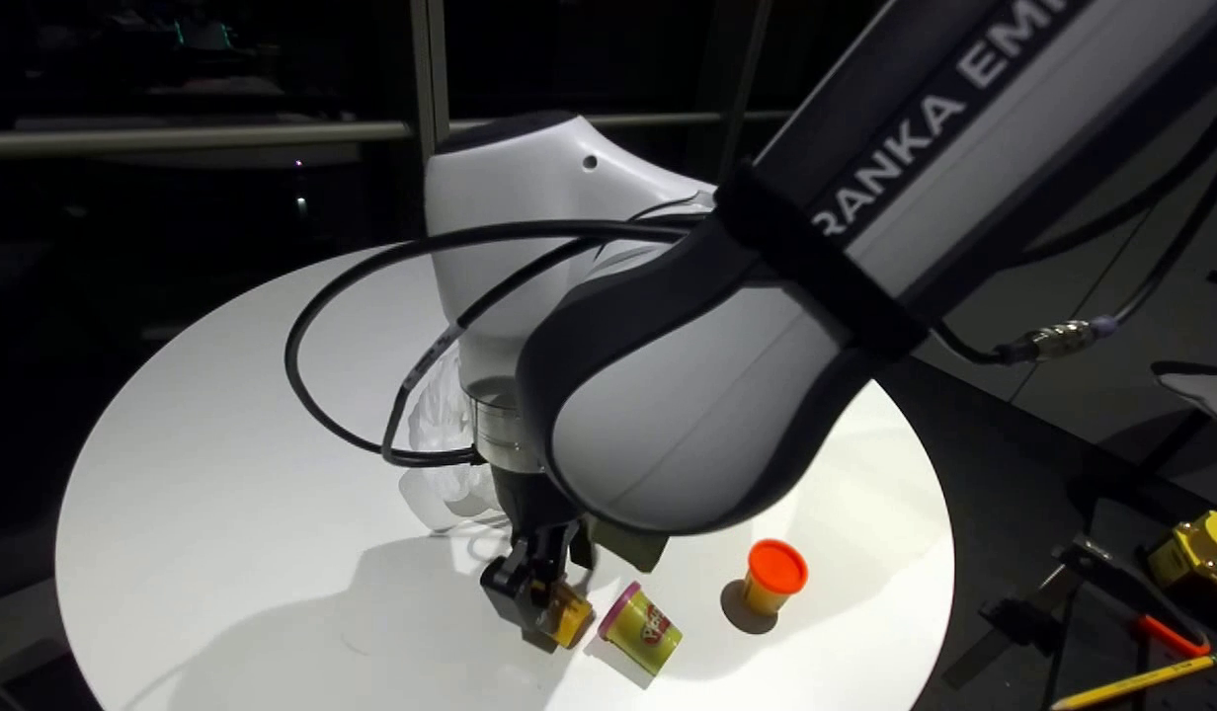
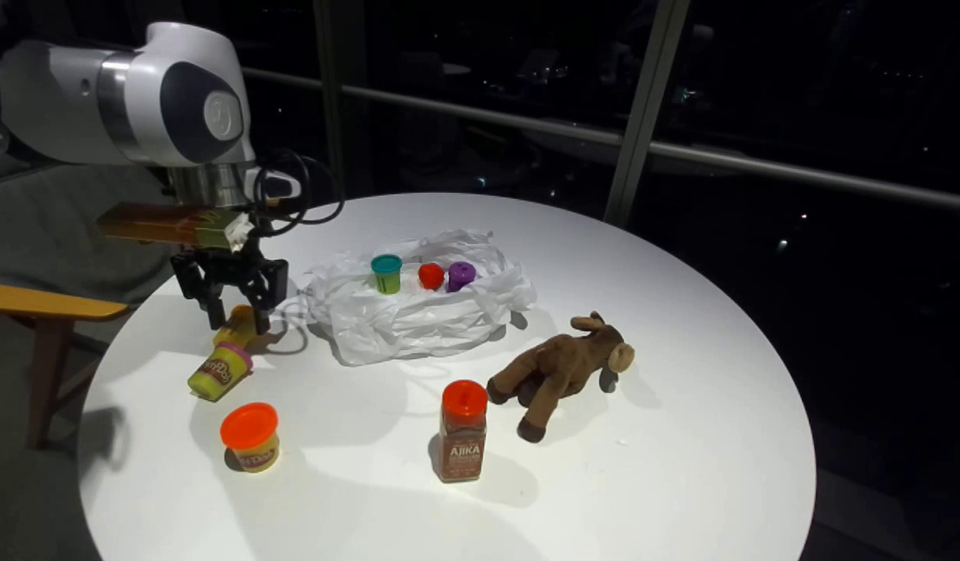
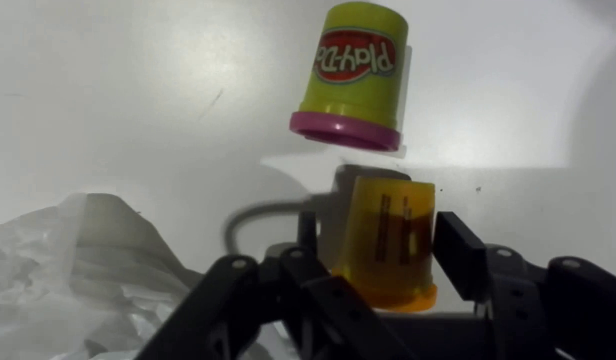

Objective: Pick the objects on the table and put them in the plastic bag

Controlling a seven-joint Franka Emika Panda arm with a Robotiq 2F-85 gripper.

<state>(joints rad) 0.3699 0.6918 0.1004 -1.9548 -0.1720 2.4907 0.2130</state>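
Claw (image 3: 376,224) spread astride orange-lidded yellow cup (image 3: 388,240), gap visible on one side. Purple-lidded Play-Doh cup (image 3: 355,82) lies just beside; Ajika bottle (image 2: 462,444) stands upright on table (image 2: 651,491).

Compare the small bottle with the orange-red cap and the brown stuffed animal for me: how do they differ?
The bottle stands upright, while the plush animal lies down. The bottle looks hard and straight-sided; the plush animal looks soft and rounded. The plush animal is bigger overall than the bottle. Both show brown, and both rest on the table, outside the plastic bag.
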